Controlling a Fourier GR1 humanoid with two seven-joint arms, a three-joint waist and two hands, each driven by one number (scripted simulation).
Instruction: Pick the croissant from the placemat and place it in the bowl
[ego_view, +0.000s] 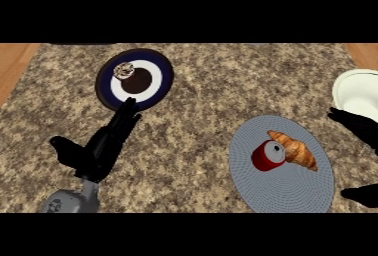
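The left hand (103, 145) lies flat with fingers straight toward the far dark plate (159, 67), the right hand (358, 127) spreads wide at the right edge beside the white bowl (351, 90), and the golden croissant (295, 150) rests on the grey placemat (284, 190) touching a red can (267, 156).

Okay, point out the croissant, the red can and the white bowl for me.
croissant (295, 150), head view, middle of its crust
red can (260, 159), head view, its red side wall
bowl (353, 90), head view, left part of its white rim
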